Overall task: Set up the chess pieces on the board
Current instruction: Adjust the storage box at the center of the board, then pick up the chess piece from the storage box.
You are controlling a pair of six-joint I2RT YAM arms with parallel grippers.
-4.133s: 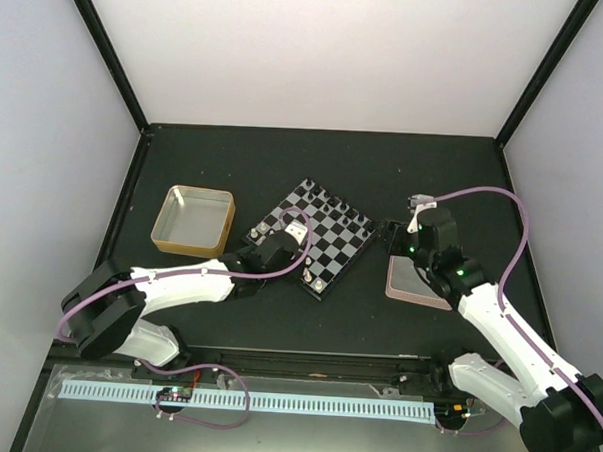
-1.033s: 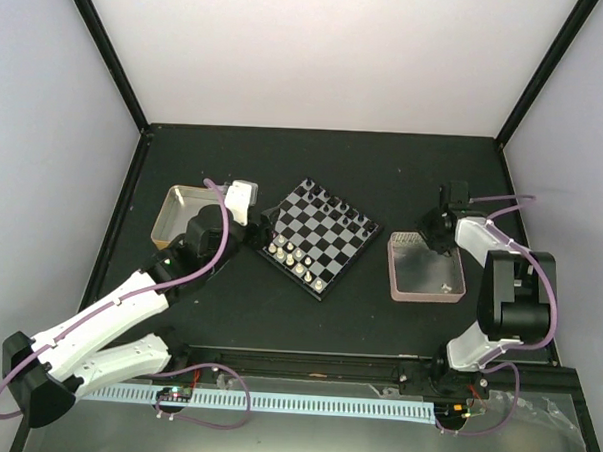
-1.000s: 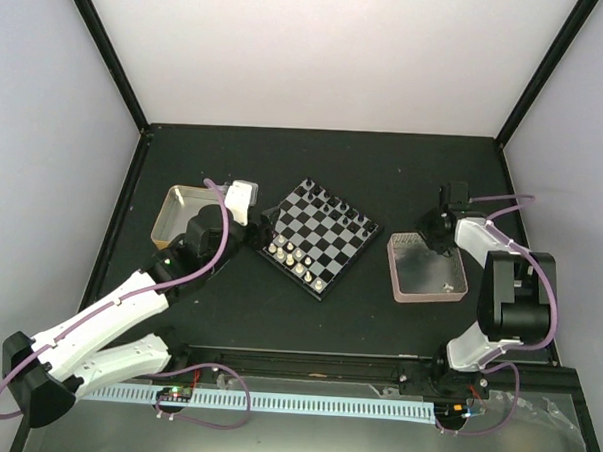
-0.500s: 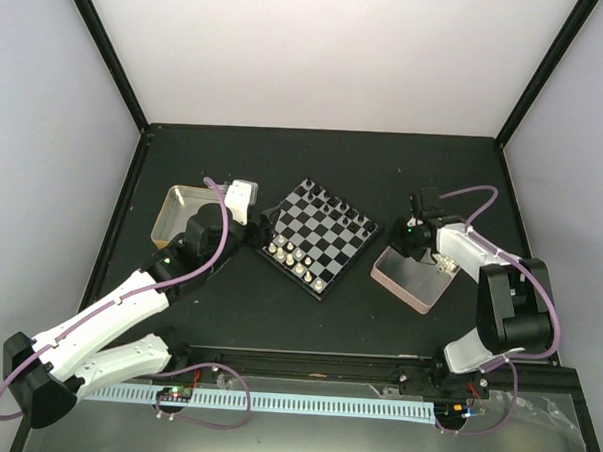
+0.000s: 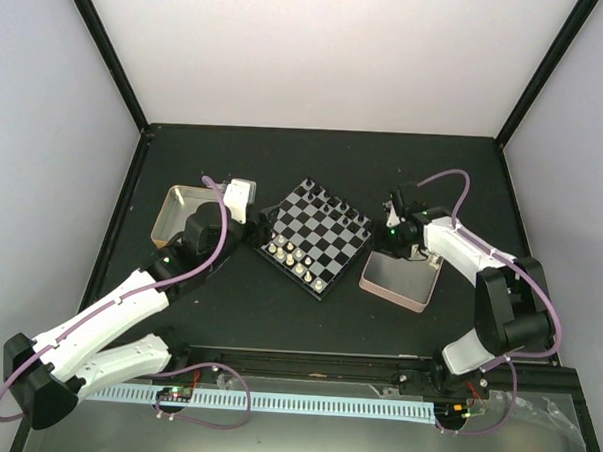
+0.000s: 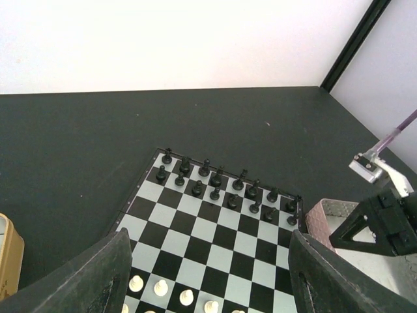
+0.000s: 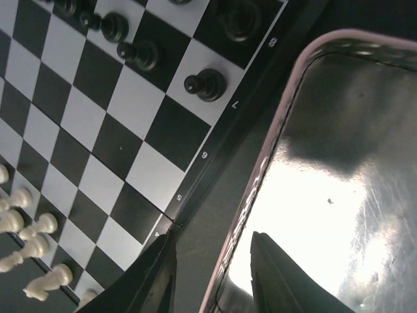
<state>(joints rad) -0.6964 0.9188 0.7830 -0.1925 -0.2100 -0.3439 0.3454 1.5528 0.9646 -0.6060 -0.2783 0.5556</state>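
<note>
The board (image 5: pixel 326 237) lies angled at mid-table. Black chess pieces (image 6: pixel 215 186) fill its two far rows, and white chess pieces (image 6: pixel 159 287) stand along its near edge. My left gripper (image 6: pixel 218 287) hovers open over the board's near-left side (image 5: pixel 260 224) with nothing between its fingers. My right gripper (image 7: pixel 212 280) is low at the board's right edge (image 5: pixel 394 240). It is open and straddles the rim of the pink tray (image 7: pixel 287 117), one finger outside on the table and the other inside the tray. Black pieces (image 7: pixel 205 85) stand close by on the board (image 7: pixel 117 137).
The pink tray (image 5: pixel 393 298) sits tilted, almost against the board's right corner. A yellow-rimmed tin (image 5: pixel 172 205) lies left of the board, partly under my left arm. Black frame posts run along the table's back corners.
The pink tray has slid left, up to the board, carried along by my right gripper. That gripper's jaws have since widened off the rim. The left arm has stayed put.
</note>
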